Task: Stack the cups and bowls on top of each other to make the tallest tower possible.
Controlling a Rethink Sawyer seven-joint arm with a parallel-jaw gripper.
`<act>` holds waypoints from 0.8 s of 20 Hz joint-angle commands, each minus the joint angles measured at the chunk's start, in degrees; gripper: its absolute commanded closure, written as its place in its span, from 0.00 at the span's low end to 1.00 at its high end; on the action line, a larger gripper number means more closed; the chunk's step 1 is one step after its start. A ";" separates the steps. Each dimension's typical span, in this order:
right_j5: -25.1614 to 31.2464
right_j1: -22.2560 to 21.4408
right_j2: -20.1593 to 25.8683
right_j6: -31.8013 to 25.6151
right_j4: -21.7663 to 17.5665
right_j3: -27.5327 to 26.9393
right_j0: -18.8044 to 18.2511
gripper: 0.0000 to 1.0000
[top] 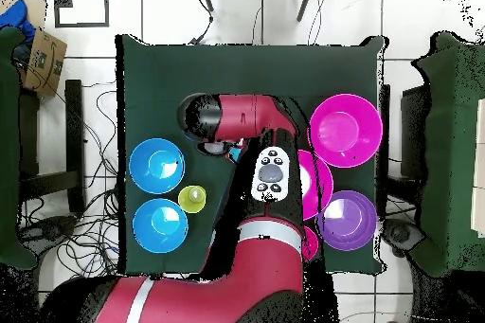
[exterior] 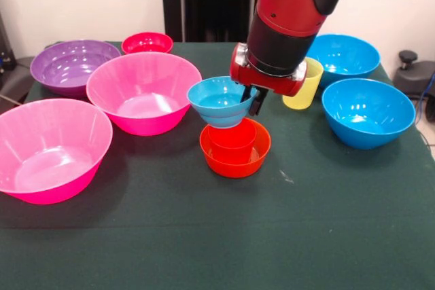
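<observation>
Tower (exterior: pixel 234 142) sits mid-bench (exterior: pixel 217 236): orange bowl (exterior: pixel 235 157) at the bottom, red cup (exterior: pixel 232 142) nested upright in it, so the base stays wide & steady. Your end effector (exterior: pixel 253 102) is pinched on the right rim of the light-blue bowl (exterior: pixel 221 102), holding it right over the cup, probably to seat it next. Yellow cup (exterior: pixel 304 84) & the big bowls wait apart.

Front view: tower (exterior: pixel 232 142) mid-table: cup (exterior: pixel 232 142) in small bowl (exterior: pixel 235 157), 2nd small bowl (exterior: pixel 219 100) on top. 3 lg bowls left (exterior: pixel 143 92), 2 right (exterior: pixel 368 112). Tumbler (exterior: pixel 307 89) behind-right of tower, small bowl (exterior: pixel 147 43) far left-rear.
</observation>
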 commanded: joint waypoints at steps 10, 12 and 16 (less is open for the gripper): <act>-15.15 2.18 11.78 -4.85 -3.55 5.05 -3.03 1.00; -15.26 2.28 12.08 -5.09 -3.68 4.98 -3.42 1.00; -16.20 2.20 12.04 -4.98 -4.44 4.91 -3.79 1.00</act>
